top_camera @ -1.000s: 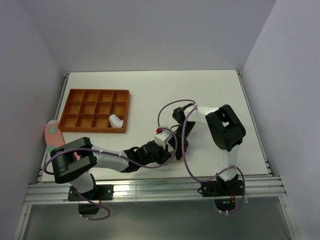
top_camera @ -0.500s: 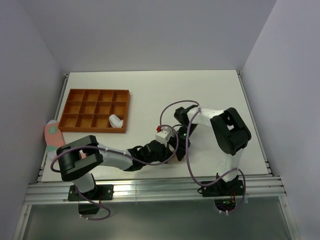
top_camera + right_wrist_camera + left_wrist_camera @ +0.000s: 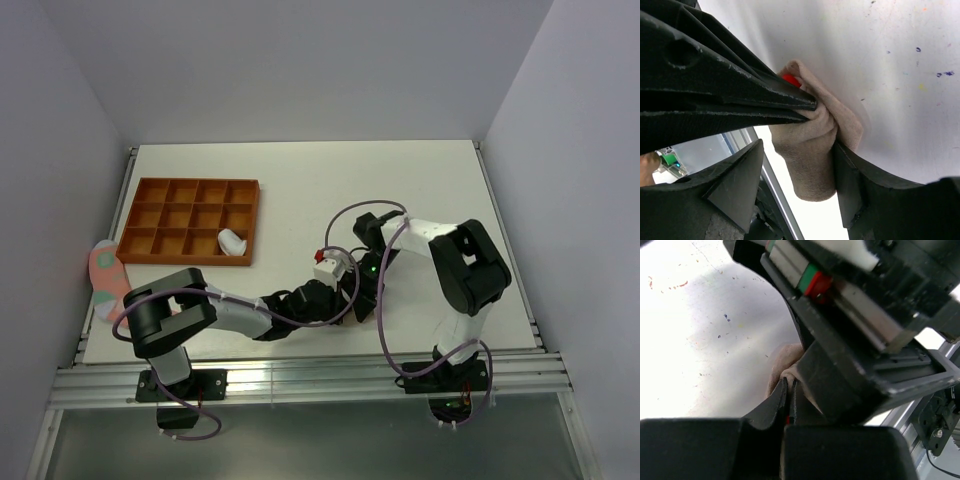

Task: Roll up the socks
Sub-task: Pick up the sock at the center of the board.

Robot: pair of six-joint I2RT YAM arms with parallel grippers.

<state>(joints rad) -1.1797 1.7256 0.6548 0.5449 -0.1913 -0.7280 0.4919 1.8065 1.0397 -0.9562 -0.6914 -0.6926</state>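
The beige sock (image 3: 810, 150) lies bunched on the white table near its front edge. My left gripper (image 3: 789, 382) is shut on a fold of it (image 3: 785, 360); its fingers (image 3: 790, 102) show pinching the fabric in the right wrist view. My right gripper (image 3: 799, 150) is open and straddles the sock, its right finger (image 3: 855, 185) against the fabric. In the top view both grippers (image 3: 345, 297) meet and hide the sock. The white sock (image 3: 232, 241) sits rolled in the tray. The reddish spotted sock (image 3: 103, 275) lies flat at the table's left edge.
An orange compartment tray (image 3: 190, 190) stands at the back left. The metal rail of the table's front edge (image 3: 320, 375) runs close in front of the grippers. Grey walls enclose the table on three sides.
The left gripper has shifted slightly to the right. The left arm has stretched further right and the right arm's elbow has swung right. The socks in the tray and at the left edge have not moved.
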